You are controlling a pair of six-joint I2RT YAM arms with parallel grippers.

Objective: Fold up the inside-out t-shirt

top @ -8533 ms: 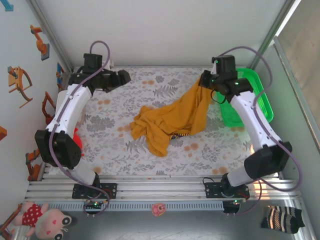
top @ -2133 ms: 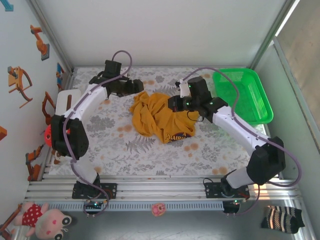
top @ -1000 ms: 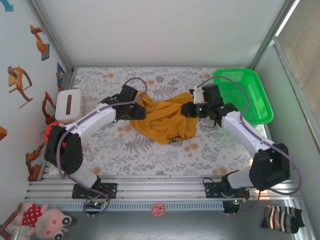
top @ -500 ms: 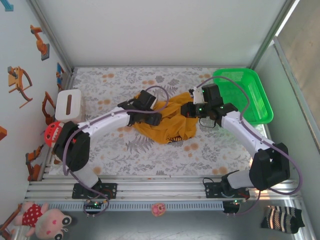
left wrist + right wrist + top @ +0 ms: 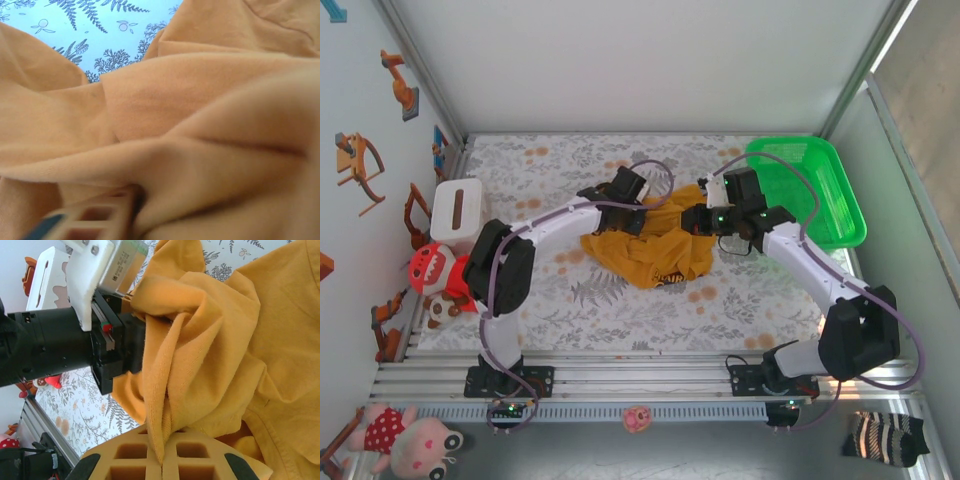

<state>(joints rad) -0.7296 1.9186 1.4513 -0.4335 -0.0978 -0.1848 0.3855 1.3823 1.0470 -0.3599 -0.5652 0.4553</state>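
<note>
No text is legible. The dark printed lettering (image 5: pixel 670 277) on the near edge of the t-shirt (image 5: pixel 640 245) is too small to read. The label (image 5: pixel 126 261) on the white housing (image 5: pixel 92 275) carries illegible print.

Middle crowded, table open near and far
The left arm (image 5: pixel 560 217) and the right arm (image 5: pixel 805 262) meet over the t-shirt (image 5: pixel 655 258) and bar the centre; the green basket (image 5: pixel 820 200) closes the far right corner, the white box (image 5: pixel 457 208) and the red toy (image 5: pixel 430 272) the left edge. The table (image 5: pixel 620 320) lies bare before the shirt and behind it.
</note>
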